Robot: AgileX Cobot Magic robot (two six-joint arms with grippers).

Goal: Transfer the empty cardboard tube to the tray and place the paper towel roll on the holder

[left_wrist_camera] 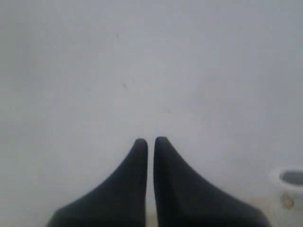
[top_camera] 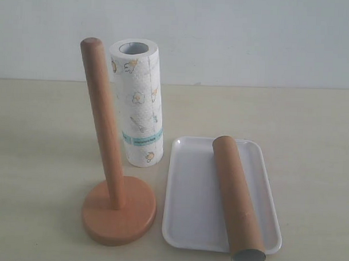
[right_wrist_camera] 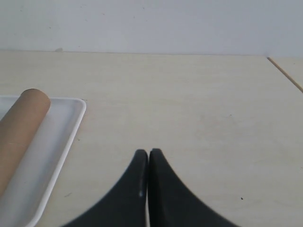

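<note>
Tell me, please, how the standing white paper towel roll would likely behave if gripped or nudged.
The tall white paper towel roll stands on end, so a high nudge would probably tip it. Its soft wound paper likely dents under squeeze. It looks light for its size, given the hollow core.

The left gripper (left_wrist_camera: pixel 150 141) holds its dark fingers (left_wrist_camera: pixel 136 163) nearly touching, the paper towel roll (left_wrist_camera: pixel 288 196) showing nearby.

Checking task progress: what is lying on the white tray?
Only the empty cardboard tube lies on the tray, its near open end jutting past the rim. The tray surface beneath the tube is hidden.
</note>
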